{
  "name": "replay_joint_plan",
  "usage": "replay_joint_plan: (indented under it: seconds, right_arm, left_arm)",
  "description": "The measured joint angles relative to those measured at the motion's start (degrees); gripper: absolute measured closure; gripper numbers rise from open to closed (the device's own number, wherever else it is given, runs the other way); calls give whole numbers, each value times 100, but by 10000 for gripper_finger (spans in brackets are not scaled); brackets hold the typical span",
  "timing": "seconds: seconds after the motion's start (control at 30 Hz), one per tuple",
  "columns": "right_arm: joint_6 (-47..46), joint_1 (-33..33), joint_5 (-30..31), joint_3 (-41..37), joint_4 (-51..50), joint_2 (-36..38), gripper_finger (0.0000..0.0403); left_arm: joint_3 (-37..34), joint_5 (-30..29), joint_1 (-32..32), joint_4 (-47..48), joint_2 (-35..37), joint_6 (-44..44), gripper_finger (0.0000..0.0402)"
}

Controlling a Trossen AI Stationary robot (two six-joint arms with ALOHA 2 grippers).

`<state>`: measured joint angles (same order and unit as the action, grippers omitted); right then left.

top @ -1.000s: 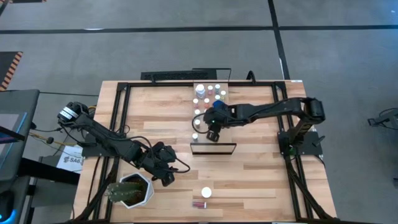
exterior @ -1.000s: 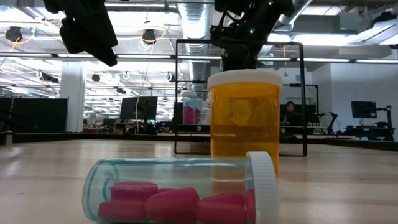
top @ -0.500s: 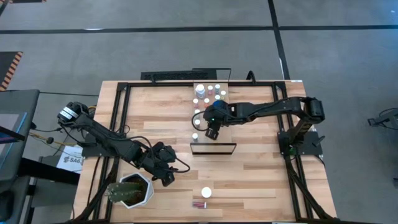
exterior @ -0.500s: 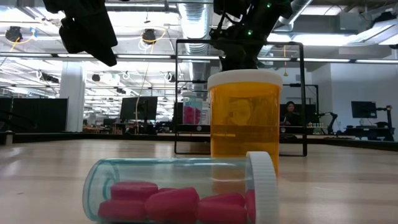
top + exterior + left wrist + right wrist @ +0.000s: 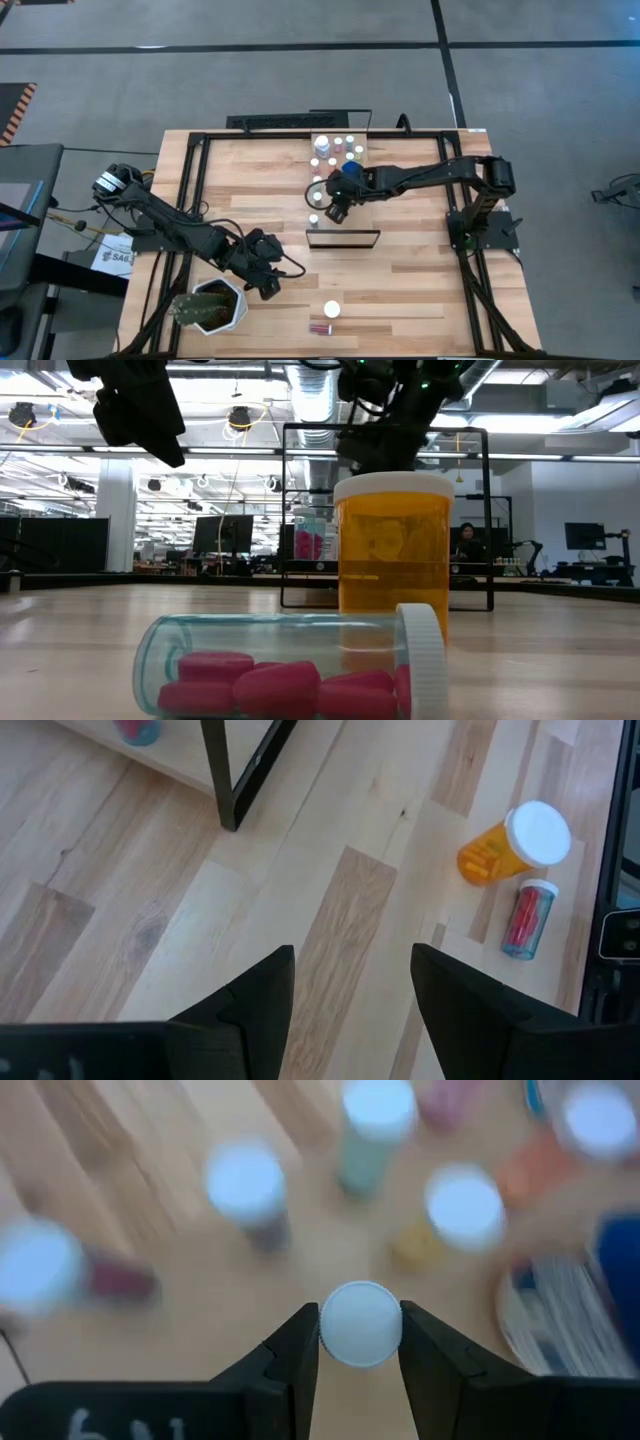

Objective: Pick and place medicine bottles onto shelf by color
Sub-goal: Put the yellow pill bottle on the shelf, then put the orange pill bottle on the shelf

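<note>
Bright even overhead light, soft shadows — right wrist view motion-blurred

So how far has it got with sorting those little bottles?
Several bottles already stand on the shelf. The right gripper holds a white-capped bottle over it. An orange bottle and a pink-pill vial remain on the table, near the open left gripper.

You'll find almost nothing readable here. A white sheet (image 5: 112, 255) lying off the worktop's (image 5: 420, 290) left edge, beside the left arm's base, carries dark letters that look like "SA", the rest too small to tell.
</note>
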<state>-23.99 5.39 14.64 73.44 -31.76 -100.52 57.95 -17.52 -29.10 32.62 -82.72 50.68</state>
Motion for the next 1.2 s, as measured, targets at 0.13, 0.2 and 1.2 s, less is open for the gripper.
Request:
replay_joint_plan:
  seconds: [0.13,0.2,1.2]
  right_arm:
    - [-26,-2,12,11,111,-124,266]
    - [-14,-19,44,20,114,-192,266]
    - [548,-90,-16,943,-820,-259,164]
  left_arm:
    - [0,28,2,4,0,0,214]
    - [0,28,2,26,0,-2,214]
    - [0,70,7,137,0,9,214]
